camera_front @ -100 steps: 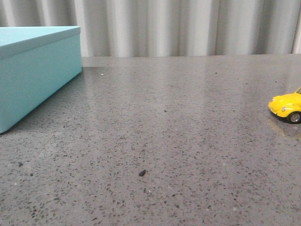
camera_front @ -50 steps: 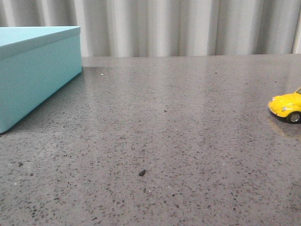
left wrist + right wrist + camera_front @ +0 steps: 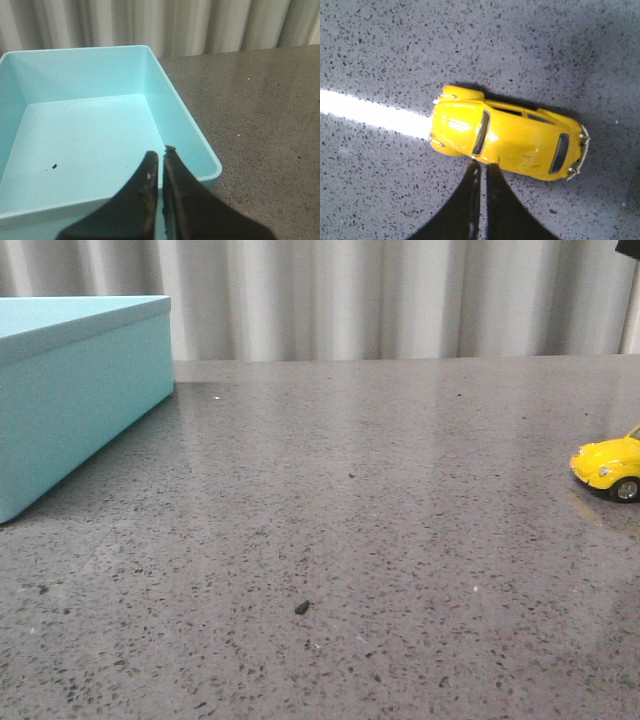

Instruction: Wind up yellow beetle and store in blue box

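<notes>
In the front view the yellow beetle [image 3: 610, 466] stands on its wheels at the 3 o'clock edge of the speckled grey table [image 3: 350, 540], only its nose and one front wheel inside the picture. The blue box [image 3: 70, 390] sits far off at 9 to 10 o'clock, well apart from the car. A small dark crumb [image 3: 302, 607] lies on the table near 6 o'clock. A grey pleated curtain [image 3: 400, 300] hangs behind the table.

The right wrist view looks straight down on the yellow beetle [image 3: 507, 139], showing its roof, windscreen and rear window. The right gripper [image 3: 480, 172] hangs above it with its two dark fingertips pressed almost together, clenched on nothing, their ends at the car's side; whether they touch the car cannot be told.

In the left wrist view the blue box [image 3: 200, 145] is open, its pale floor bare apart from a dark speck [image 3: 54, 166]. The left gripper [image 3: 161, 159] hovers over the box's near wall, fingers nearly closed with only a thin slit between them and nothing held.
</notes>
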### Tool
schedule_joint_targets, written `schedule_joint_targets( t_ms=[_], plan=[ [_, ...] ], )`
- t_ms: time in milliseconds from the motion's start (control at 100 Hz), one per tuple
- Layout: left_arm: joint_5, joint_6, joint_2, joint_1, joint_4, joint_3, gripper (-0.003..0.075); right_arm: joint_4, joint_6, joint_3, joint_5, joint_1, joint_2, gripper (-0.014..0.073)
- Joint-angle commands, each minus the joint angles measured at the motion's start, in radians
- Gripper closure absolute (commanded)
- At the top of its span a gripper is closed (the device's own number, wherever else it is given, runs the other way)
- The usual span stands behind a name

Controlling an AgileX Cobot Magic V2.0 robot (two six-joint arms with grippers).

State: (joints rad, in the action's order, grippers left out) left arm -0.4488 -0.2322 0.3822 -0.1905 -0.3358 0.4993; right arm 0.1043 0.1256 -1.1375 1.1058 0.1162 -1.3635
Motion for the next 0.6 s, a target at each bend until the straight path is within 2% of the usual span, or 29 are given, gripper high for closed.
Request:
schedule_joint_targets(
  t_ms=[0,590],
  plan=[
    [0.065,0.003,0.016,-0.005,-0.020,0.039,0.0741,0.001,-0.002,-0.029,-0.030,-0.006,0.014,0.0645],
    [0.065,0.003,0.016,-0.005,-0.020,0.039,0.0741,-0.045,-0.009,-0.029,-0.048,-0.006,-0.010,0.0645]
  ],
)
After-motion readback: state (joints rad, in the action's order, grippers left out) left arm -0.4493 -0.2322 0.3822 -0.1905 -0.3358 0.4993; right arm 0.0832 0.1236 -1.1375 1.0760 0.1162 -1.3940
